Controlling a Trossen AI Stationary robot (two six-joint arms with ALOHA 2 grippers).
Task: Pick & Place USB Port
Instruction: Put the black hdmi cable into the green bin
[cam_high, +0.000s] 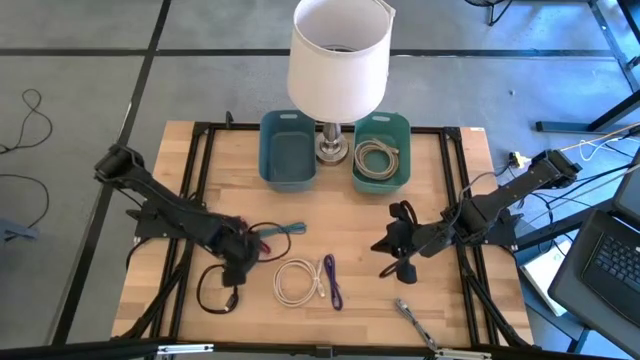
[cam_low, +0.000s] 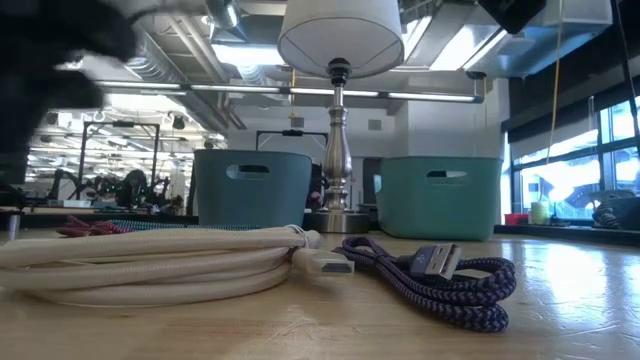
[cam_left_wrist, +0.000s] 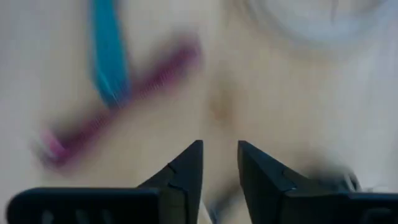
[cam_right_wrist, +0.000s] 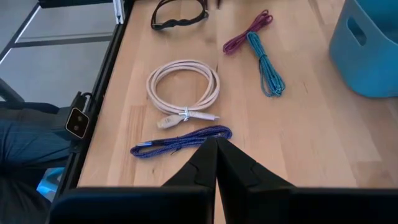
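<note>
1. two bins stand at the far edge of the wooden table, either side of a lamp: a blue bin that looks empty and a teal bin with a coiled pale cable already in it. i judge the bins to be the drop points, so that cable counts as sorted.
2. the cables not yet sorted lie loose in the middle and near part of the table: a white coiled usb cable, a purple braided usb cable just beside it, a teal cable and a magenta cable touching at one end, and a black cable loop near the left arm.
3. they lie within reach of either arm, which fits a one-at-a-time pick.
4. the left gripper is low over the table near the magenta and teal cables; its fingers stand a little apart and nothing shows between them. whether it touches the black cable under it i cannot tell.
5. the right gripper hovers over the table's right half, well apart from the cables, its fingers pressed together on nothing; it looks to be waiting.
6. one more cable, a grey bundled one, lies near the front edge, apart from the others.
</note>
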